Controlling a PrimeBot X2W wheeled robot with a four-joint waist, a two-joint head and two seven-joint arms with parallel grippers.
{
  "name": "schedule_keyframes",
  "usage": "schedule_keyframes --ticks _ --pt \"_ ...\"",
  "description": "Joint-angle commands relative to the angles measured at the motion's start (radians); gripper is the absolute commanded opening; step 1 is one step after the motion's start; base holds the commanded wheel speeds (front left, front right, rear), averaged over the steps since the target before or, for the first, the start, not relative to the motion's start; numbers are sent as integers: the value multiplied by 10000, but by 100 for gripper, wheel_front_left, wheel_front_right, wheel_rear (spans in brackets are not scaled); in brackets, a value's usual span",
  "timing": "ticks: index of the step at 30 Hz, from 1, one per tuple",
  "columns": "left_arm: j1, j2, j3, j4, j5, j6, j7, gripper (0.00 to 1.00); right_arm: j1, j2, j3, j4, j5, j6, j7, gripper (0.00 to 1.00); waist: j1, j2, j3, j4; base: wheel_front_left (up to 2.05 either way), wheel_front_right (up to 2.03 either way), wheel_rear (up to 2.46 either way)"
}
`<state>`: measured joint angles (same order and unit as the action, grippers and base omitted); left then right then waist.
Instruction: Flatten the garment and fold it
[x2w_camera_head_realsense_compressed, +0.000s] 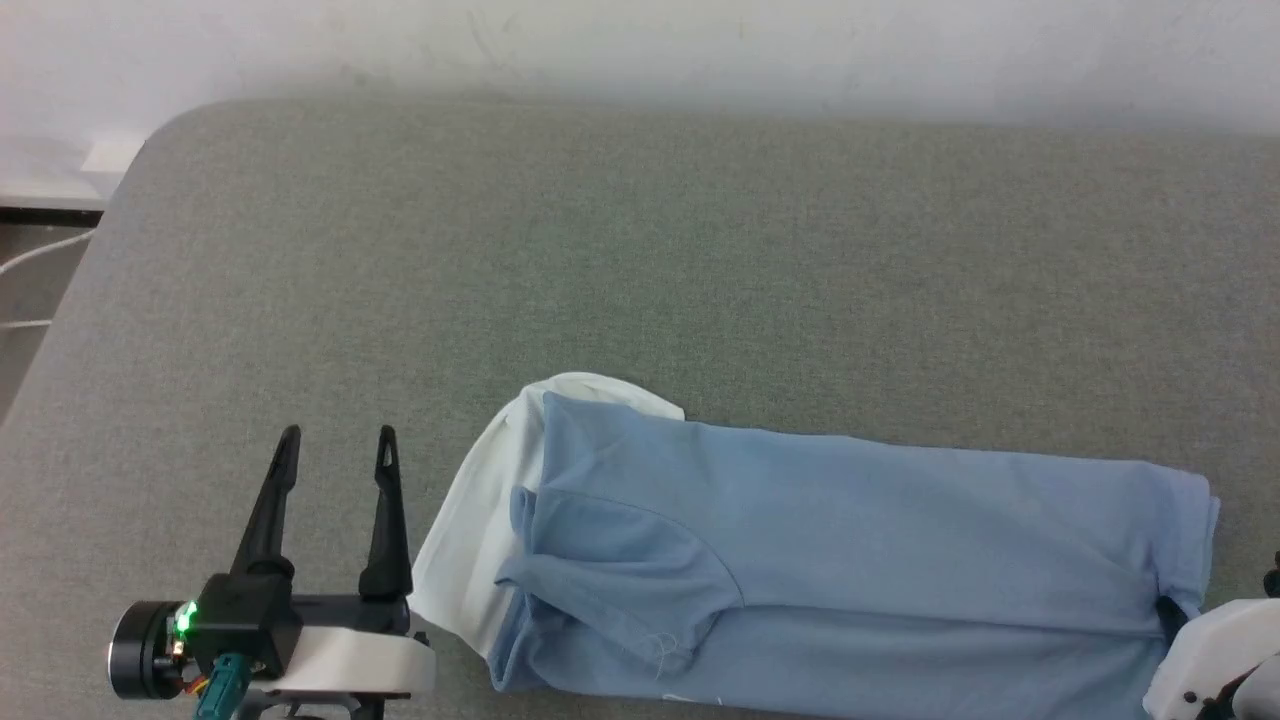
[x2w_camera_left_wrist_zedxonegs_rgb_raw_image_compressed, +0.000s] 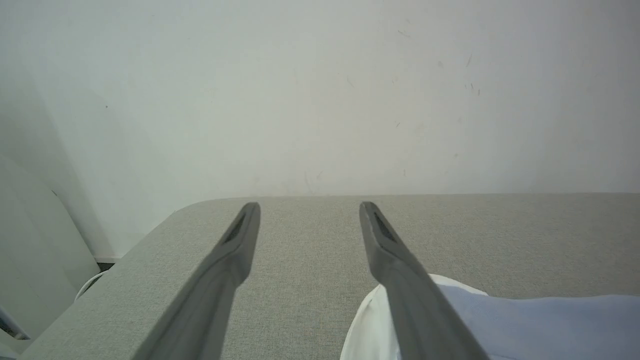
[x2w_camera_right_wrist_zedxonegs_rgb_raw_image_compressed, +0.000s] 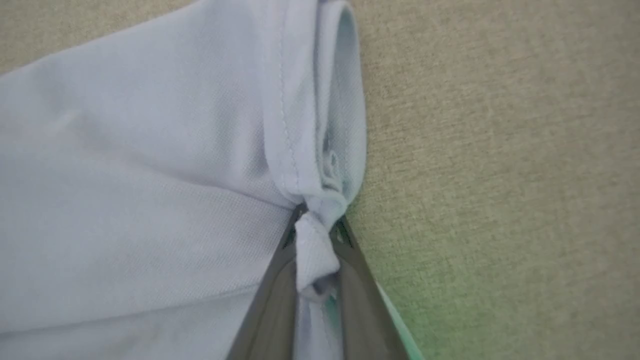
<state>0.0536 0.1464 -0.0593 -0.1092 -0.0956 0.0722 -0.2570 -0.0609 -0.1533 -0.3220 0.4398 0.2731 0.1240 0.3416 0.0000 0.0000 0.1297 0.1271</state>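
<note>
Bunching inside the closed right tool (x2w_camera_right_wrist_zedxonegs_rgb_raw_image_compressed: 318, 224), the garment (x2w_camera_right_wrist_zedxonegs_rgb_raw_image_compressed: 150, 175) at its hem

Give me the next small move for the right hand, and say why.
Probably lift the right hand a little and begin carrying it toward the collar: it is shut on the hem of the polo shirt, which lies folded lengthwise on the table, and the left hand is open beside the collar.

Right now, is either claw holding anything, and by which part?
The right claw is shut on the polo shirt, pinching a bunched bit of its stitched hem edge. The left claw stands open, holding nothing.
</note>
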Motion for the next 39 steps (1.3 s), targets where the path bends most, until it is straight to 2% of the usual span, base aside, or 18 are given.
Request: schedule_keyframes --ticks 1,8,13,18,25,34,39 --pt "-32 -113 92 69 92 -107 -47 100 31 118 217 262 32 67 -1 0 0 0 -204 -62 0 0 0" --pt "76 -451 438 115 -70 -543 -47 100 -361 -868 -557 -83 -224 67 -354 0 0 0 -526 -111 0 0 0" --pt "167 -631 573 193 -101 -746 -47 100 -458 -1584 -1341 113 -1021 67 -231 0 0 0 -637 -128 0 0 0" --pt "286 -751 732 296 -89 -902 -47 100 -383 -1462 -1602 66 -1217 67 -188 0 0 0 -845 -169 0 0 0" --pt "562 -850 843 461 -22 -1058 -47 100 210 -1169 -885 -1001 -628 67 121 0 0 0 -1321 -263 0 0 0" --pt "848 -923 699 505 39 -1165 -47 100 1311 -984 992 -4002 249 67 1468 0 0 0 -1663 -143 0 0 0" --pt "891 -943 487 549 47 -1188 -47 100 1545 -493 2004 -5400 692 67 2163 0 0 0 -1741 214 0 0 0"
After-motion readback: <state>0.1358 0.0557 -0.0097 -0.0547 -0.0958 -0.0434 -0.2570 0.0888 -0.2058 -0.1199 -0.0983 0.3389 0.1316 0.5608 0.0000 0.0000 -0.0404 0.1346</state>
